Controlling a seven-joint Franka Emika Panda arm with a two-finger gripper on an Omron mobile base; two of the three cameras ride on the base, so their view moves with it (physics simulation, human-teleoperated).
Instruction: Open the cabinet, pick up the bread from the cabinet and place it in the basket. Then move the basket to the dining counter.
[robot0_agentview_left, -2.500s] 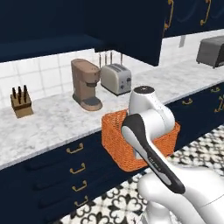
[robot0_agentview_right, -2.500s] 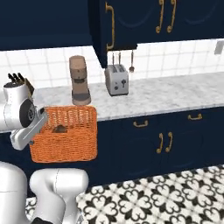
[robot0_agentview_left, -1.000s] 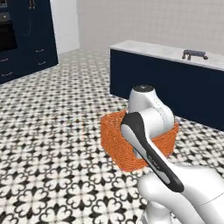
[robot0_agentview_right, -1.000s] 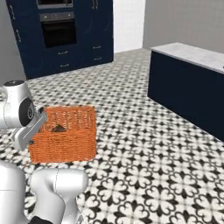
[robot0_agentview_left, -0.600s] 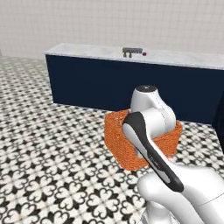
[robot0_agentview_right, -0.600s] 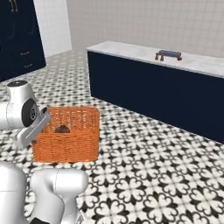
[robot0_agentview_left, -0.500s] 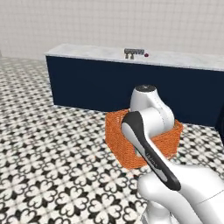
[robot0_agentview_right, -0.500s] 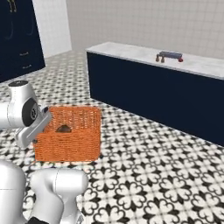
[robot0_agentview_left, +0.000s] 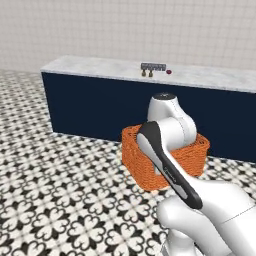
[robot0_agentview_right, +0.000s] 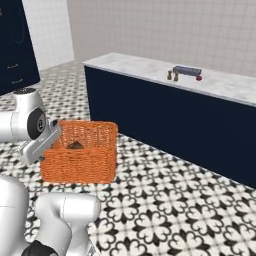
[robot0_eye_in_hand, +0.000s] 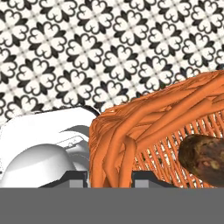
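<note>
Above the black-and-white patterned tile floor (robot0_agentview_right: 165, 210), the two-finger gripper (robot0_eye_in_hand: 107, 177) pinches the rim of the orange woven rectangular basket (robot0_agentview_right: 82, 155), one dark finger on each side of the wall. Inside lies the dark brown crusty bread (robot0_eye_in_hand: 203, 159). Beyond stands the long marble-topped dining counter (robot0_agentview_right: 150, 70) with its plain navy front.

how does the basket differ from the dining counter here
The basket is orange woven wicker; the dining counter has a plain dark navy front under a white marble top. The basket is small and held up over the patterned floor by the end effector, shut on its rim; the counter is long and stands on the floor. The basket holds a brown bread loaf; the counter's top carries a few small items. Both are rectangular.
</note>
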